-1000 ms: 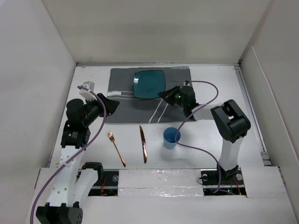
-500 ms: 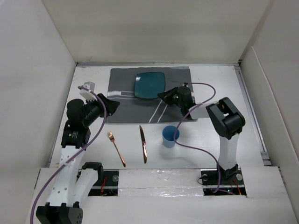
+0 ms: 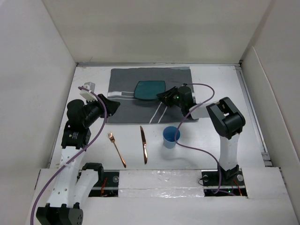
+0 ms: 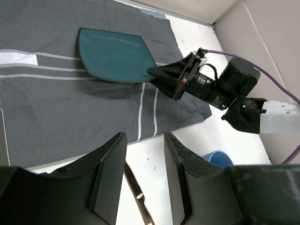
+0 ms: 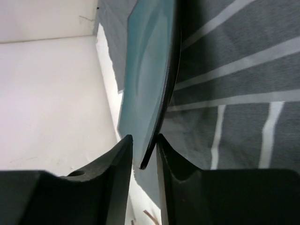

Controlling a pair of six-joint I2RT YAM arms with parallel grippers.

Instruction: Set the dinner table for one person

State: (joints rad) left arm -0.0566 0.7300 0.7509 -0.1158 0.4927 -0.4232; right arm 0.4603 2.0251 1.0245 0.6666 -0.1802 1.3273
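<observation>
One plate (image 3: 149, 89), right end effector (image 3: 161, 95) clamping rim

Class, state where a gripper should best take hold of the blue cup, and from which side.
Probably its rim wall, from above: the blue cup stands upright, mouth open, so one finger fits inside. The knife lies close on its left.

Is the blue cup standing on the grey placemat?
No, the blue cup stands on the bare white table, in front of the near edge of the grey placemat.
</observation>
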